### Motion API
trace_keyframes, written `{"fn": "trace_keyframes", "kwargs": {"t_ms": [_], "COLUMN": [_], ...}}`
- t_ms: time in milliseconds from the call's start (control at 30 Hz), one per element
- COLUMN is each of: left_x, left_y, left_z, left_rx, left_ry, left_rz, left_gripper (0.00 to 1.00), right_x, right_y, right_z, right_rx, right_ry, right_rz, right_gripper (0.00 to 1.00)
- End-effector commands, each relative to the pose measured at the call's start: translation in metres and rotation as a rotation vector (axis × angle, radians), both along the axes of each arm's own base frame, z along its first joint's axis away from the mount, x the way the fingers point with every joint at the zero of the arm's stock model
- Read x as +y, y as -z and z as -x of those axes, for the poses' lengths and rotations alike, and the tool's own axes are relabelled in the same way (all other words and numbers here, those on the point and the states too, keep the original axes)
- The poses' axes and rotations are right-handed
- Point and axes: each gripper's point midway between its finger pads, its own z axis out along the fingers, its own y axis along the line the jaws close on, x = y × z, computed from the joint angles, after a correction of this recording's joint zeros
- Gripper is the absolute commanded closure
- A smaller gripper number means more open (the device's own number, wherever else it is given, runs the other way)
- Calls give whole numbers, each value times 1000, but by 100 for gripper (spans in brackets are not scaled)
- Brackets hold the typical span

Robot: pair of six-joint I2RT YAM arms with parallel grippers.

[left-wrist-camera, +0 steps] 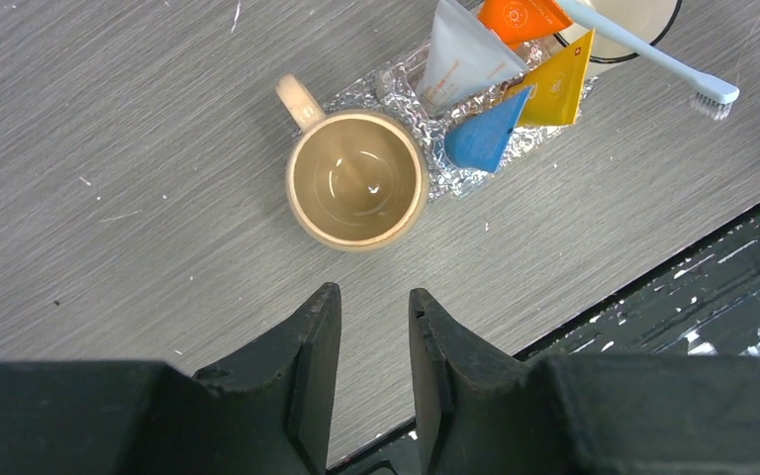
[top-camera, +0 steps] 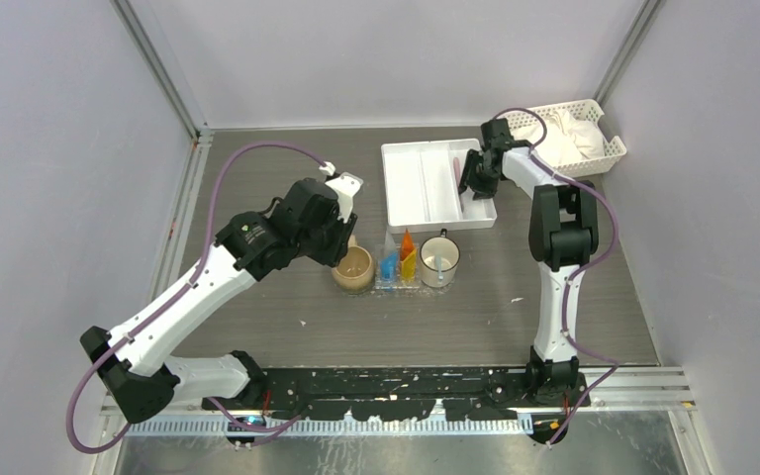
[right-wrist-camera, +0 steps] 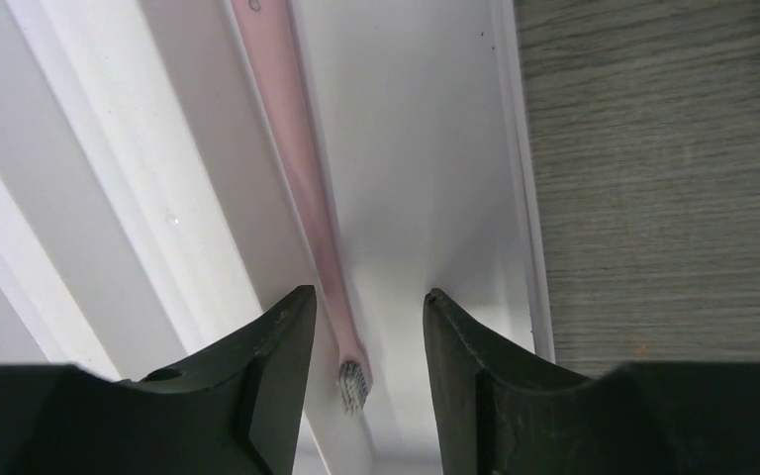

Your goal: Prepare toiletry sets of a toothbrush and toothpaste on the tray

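Note:
The clear textured tray (top-camera: 397, 281) (left-wrist-camera: 396, 84) sits mid-table between two mugs. Toothpaste tubes stand on it: orange (top-camera: 408, 242) (left-wrist-camera: 520, 15), blue (top-camera: 389, 265) (left-wrist-camera: 485, 134), yellow (top-camera: 410, 263) (left-wrist-camera: 559, 89), and a whitish one (left-wrist-camera: 460, 59). A pale blue toothbrush (left-wrist-camera: 653, 54) leans out of the white mug (top-camera: 439, 261). A pink toothbrush (right-wrist-camera: 297, 148) (top-camera: 456, 170) lies in the white compartmented tray (top-camera: 406, 183). My right gripper (right-wrist-camera: 368, 292) (top-camera: 475, 186) hovers open over it, the bristle head between its fingers, untouched. My left gripper (left-wrist-camera: 374, 289) (top-camera: 336, 249) is open and holds nothing, high above the beige mug (left-wrist-camera: 356, 178).
The beige mug (top-camera: 353, 267) touches the clear tray's left side. A white slotted basket (top-camera: 579, 139) with white cloth stands at the back right. The black base rail (left-wrist-camera: 712, 287) runs along the table's near edge.

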Motion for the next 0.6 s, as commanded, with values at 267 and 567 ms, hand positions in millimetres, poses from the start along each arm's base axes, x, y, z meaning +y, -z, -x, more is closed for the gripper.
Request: {"fn": "trace_keyframes", "kwargs": {"t_ms": [267,567], "left_x": [-3,-3], "left_y": [-4,-4], "left_z": [-4,-6], "left_rx": [-24,-20], "left_ry": [22,24], "left_rz": [31,37], "left_gripper": [69,70], "right_x": [13,-11], "right_y": [25,40], "right_z": [20,27], "right_rx": [117,154], "right_ry": [-145,-104], "right_rz": [181,355], "right_gripper": [44,51]}}
